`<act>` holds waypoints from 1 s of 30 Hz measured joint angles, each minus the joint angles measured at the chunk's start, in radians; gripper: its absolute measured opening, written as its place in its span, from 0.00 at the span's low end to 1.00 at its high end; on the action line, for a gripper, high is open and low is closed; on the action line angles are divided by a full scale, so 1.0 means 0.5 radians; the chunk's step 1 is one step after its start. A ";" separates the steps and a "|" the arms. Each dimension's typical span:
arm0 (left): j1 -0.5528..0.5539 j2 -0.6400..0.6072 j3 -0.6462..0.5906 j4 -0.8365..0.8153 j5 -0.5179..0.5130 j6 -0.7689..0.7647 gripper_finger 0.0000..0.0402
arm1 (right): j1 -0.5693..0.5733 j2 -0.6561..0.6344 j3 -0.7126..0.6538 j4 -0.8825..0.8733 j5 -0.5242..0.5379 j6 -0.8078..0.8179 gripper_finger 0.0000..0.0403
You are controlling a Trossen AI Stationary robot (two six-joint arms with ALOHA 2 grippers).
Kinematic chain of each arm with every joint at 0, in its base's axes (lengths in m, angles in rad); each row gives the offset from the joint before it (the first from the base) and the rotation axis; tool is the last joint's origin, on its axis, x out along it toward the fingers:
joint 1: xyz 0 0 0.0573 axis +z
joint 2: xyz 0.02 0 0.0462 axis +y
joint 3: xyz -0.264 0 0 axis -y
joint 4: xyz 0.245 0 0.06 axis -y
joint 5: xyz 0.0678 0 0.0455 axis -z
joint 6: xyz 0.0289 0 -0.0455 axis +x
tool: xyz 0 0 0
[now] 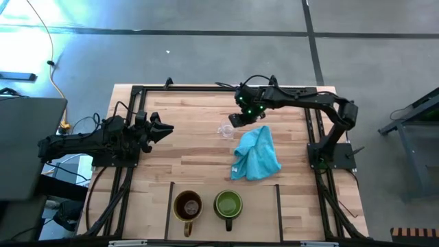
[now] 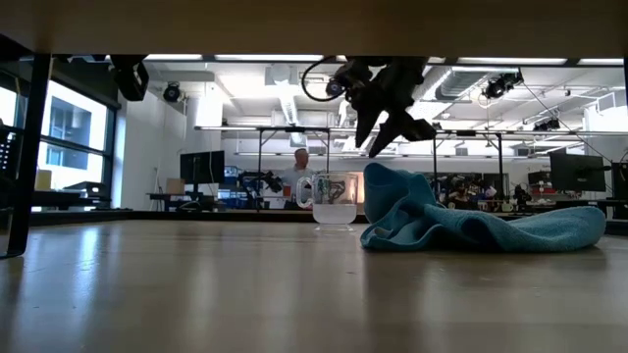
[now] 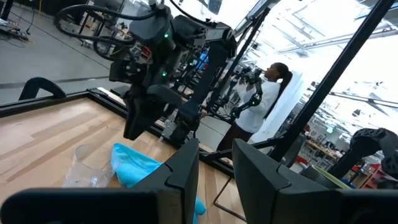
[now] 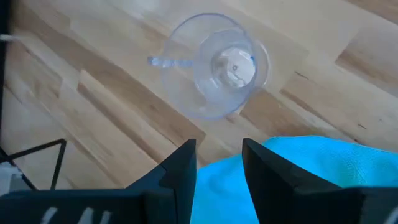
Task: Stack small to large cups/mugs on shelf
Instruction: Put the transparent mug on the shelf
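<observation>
A clear glass cup (image 1: 226, 130) (image 4: 219, 65) stands upright on its base mid-table, its handle (image 4: 165, 61) to one side. My right gripper (image 1: 240, 119) (image 4: 219, 163) hovers open above it and the turquoise cloth (image 1: 256, 154), slanting down, touching nothing. In the low view the right gripper (image 2: 391, 132) hangs over the cloth's left end. A brown mug (image 1: 187, 206) and a green mug (image 1: 228, 204) stand side by side in one bay of the shelf (image 1: 257, 213) at the near edge. My left gripper (image 1: 163, 129) (image 3: 216, 171) waits mostly closed at the left, roughly level.
The crumpled turquoise cloth (image 2: 471, 224) lies right beside the glass cup, toward the table's right. Black frame rails (image 1: 137, 110) run along the table's sides and far edge. Thin black bars (image 1: 169, 202) divide the shelf. A person (image 3: 264, 102) stands beyond the table.
</observation>
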State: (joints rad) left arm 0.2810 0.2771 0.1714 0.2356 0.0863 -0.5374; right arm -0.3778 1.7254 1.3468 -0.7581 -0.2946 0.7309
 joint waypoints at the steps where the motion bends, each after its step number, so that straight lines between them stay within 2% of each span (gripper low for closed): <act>1: 0.001 -0.001 0.000 0.000 0.000 0.000 0.21 | 0.001 0.010 0.000 0.004 0.008 0.009 0.29; 13: 0.000 0.000 0.000 0.000 0.006 0.003 0.21 | -0.029 0.029 0.000 0.047 0.169 0.067 0.29; 30: 0.000 0.000 0.000 0.001 0.006 0.016 0.21 | -0.029 0.049 0.000 0.086 0.150 0.209 0.29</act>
State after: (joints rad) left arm 0.2811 0.2771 0.1712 0.2359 0.0891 -0.5292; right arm -0.3924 1.7500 1.3468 -0.7151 -0.2197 0.8352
